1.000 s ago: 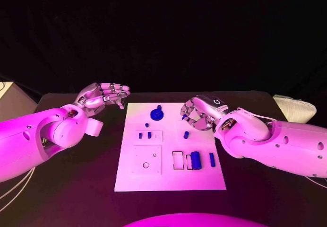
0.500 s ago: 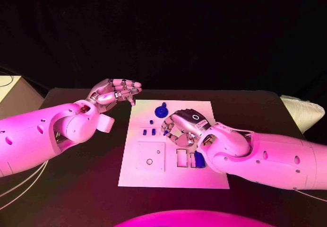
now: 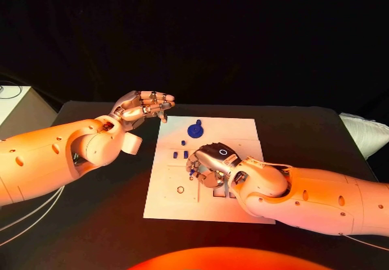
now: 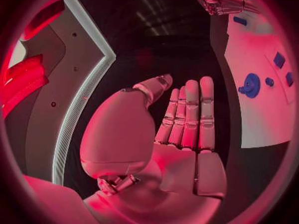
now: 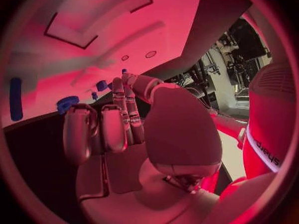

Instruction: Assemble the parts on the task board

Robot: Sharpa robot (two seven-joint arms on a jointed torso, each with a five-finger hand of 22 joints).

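The white task board (image 3: pixel 243 132) lies mid-table. A round blue part (image 3: pixel 194 130) sits near its far edge, and two small blue parts (image 3: pixel 179 153) stand in a plate further in. My right hand (image 3: pixel 209 166) hovers low over the board's middle, hiding the parts under it. In the right wrist view its thumb and a finger (image 5: pixel 124 79) meet at a small blue part above the board (image 5: pixel 168 10), while the other fingers curl in. My left hand (image 3: pixel 146 107) is held up off the board's far left corner, flat and holding nothing (image 4: pixel 184 124). The left wrist view also shows the round blue part (image 4: pixel 250 84).
A square plate with a round hole (image 3: pixel 180 190) sits on the board's near left. A white padded thing (image 3: pixel 369 132) lies at the table's right edge, and a pale box (image 3: pixel 12 104) stands off the left side.
My right hand has moved from the board's far right side toward me to its middle. The left hand's fingers have kept the same shape.
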